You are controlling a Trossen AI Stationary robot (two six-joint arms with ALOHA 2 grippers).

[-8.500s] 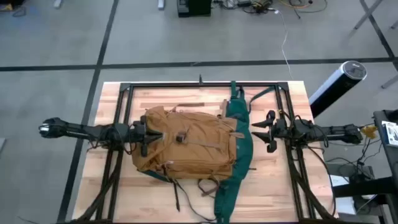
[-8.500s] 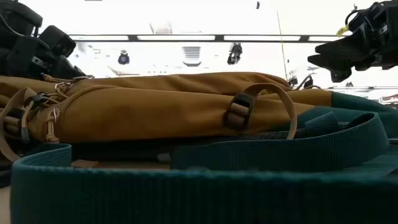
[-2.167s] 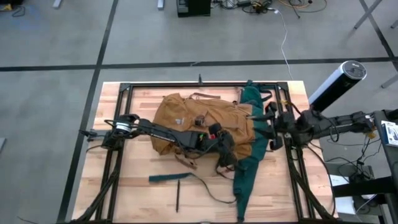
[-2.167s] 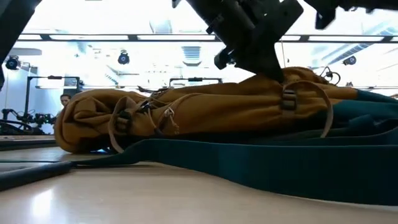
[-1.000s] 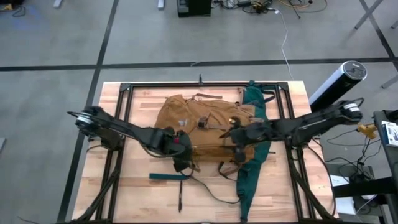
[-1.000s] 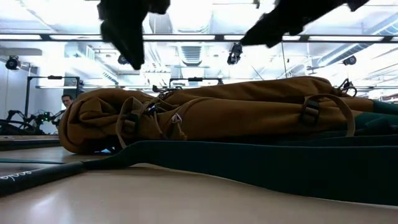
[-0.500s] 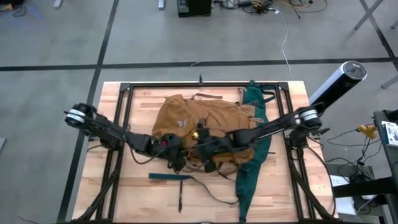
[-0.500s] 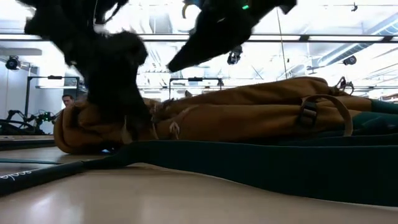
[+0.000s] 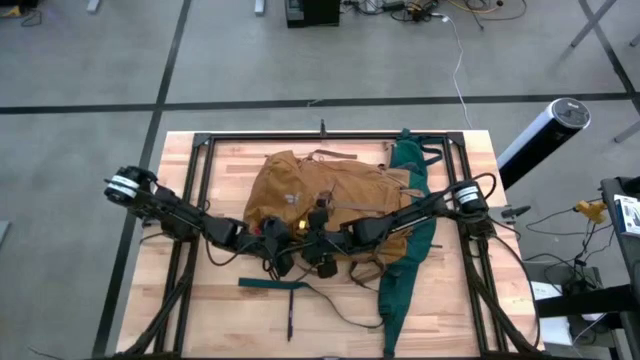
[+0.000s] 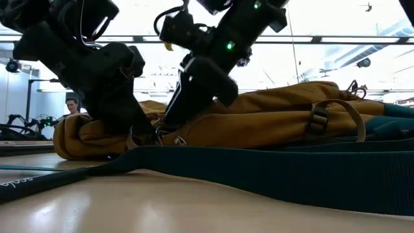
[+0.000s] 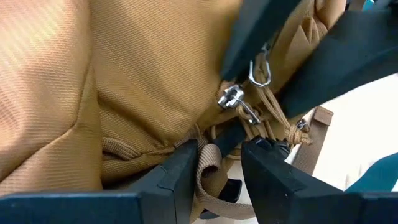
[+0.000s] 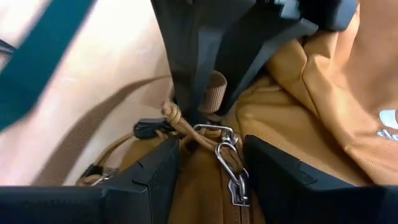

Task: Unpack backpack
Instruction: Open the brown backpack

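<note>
We see a grey concrete floor with dark lines (image 9: pixel 100 105) around a pale wooden table (image 9: pixel 450 310) carrying a black metal frame (image 9: pixel 300 137). From table height, the room beyond shows bright ceiling lights, and a person (image 10: pixel 71 105) stands far back.

On the middle of the table lies the backpack (image 9: pixel 330 195), mustard-tan, flat on its side, with its dark green back panel and straps (image 9: pixel 405 270) spilling toward the right arm's side and the table's front edge. A green strap (image 9: pixel 272 284) lies loose on the wood just in front of it.

Both dark arms reach in from opposite sides and meet at the backpack's front edge, close together. The left gripper (image 9: pixel 277 256) is down at that edge; its wrist camera shows its fingers (image 11: pixel 180 171) spread, with a tan webbing loop (image 11: pixel 208 163) between them and silver zipper pulls (image 11: pixel 239 102) just beyond. The right gripper (image 9: pixel 322 258) sits just beside it, facing it; its fingers (image 12: pixel 158 171) are also spread apart, with a tan knotted cord (image 12: pixel 177 121) and a silver clip (image 12: pixel 227 158) lying between them. We cannot tell whether either gripper touches the metal pulls.
</note>
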